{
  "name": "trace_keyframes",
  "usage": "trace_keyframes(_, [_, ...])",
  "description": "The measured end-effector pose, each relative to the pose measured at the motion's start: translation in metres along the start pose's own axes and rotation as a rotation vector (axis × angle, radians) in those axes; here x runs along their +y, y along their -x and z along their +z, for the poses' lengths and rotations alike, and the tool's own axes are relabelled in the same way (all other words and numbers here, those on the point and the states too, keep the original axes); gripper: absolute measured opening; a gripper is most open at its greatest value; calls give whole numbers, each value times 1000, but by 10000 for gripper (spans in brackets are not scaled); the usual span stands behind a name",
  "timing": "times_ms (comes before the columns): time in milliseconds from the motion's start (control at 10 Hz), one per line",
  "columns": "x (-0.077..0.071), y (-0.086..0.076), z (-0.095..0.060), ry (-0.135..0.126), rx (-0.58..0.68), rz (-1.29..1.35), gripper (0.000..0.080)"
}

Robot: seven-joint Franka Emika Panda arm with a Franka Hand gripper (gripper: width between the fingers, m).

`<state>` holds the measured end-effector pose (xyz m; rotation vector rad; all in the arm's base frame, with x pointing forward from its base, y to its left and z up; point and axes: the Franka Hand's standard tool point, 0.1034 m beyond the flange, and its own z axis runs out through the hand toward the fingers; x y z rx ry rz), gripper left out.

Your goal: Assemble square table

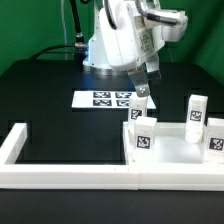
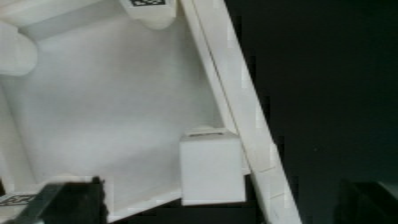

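Observation:
The white square tabletop (image 1: 176, 149) lies at the exterior view's right, inside the corner of the bar frame. Several white tagged leg blocks stand upright on its corners, among them one (image 1: 195, 112) at the back and one (image 1: 145, 138) at the front. My gripper (image 1: 142, 93) hangs right over the front left leg. In the wrist view that leg (image 2: 214, 166) stands by the tabletop's raised rim (image 2: 228, 80), between my dark fingers (image 2: 71, 202). Wide gaps remain on both sides of the leg. The gripper (image 2: 217, 206) is open.
The long white bar frame (image 1: 80, 171) runs along the front and turns up at the exterior view's left. The marker board (image 1: 108, 98) lies flat behind the tabletop, near the robot's base (image 1: 110, 45). Black table surface surrounds them.

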<state>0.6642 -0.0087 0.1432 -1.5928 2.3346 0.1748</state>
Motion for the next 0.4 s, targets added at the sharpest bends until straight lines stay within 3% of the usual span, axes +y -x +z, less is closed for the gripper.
trace_keyframes(400, [0, 0, 1, 1, 1, 0, 648])
